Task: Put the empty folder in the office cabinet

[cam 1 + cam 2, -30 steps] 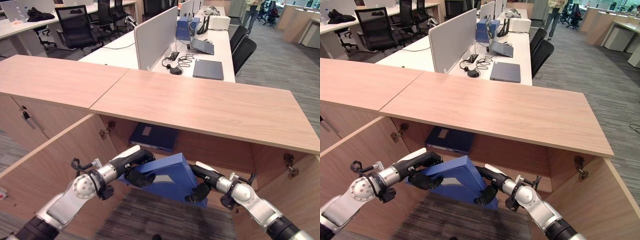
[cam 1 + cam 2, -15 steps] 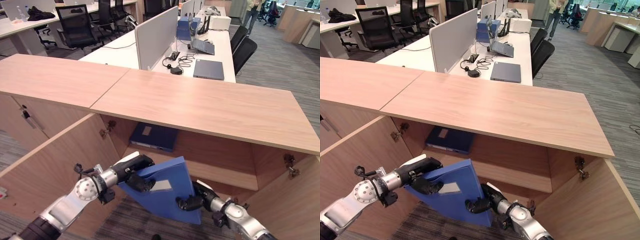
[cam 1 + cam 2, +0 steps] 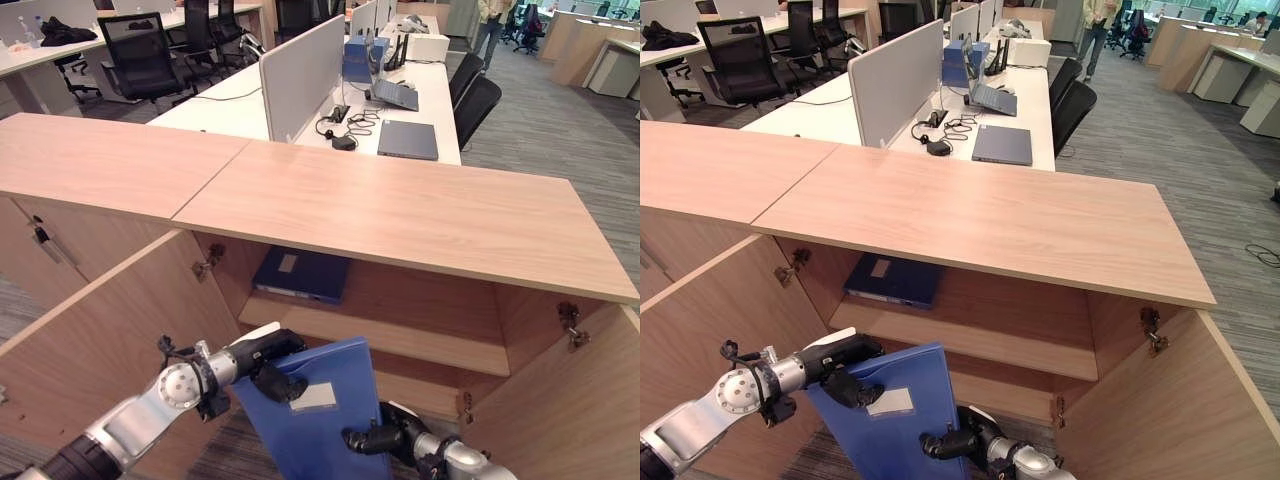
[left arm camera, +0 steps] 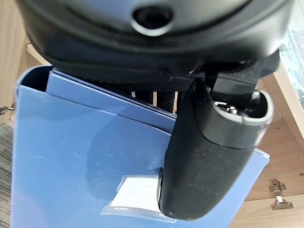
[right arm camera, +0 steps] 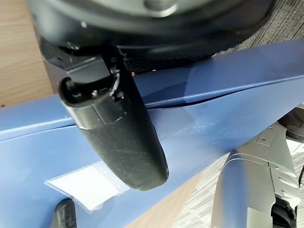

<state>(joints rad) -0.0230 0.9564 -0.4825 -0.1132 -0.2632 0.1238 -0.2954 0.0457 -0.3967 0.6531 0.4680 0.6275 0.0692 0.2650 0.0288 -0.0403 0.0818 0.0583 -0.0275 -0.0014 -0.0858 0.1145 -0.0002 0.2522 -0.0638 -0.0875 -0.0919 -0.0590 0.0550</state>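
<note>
Another folder (image 3: 300, 273) apparently on shelf (image 3: 370, 338)

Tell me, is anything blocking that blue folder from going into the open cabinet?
Nothing visible does. Both the left hand and right hand grip the blue folder in front of the open cabinet. A darker folder lies on the upper shelf's left side; bare shelf remains beside it.

No legible text (folder (image 3: 310, 425) label unreadable).
</note>
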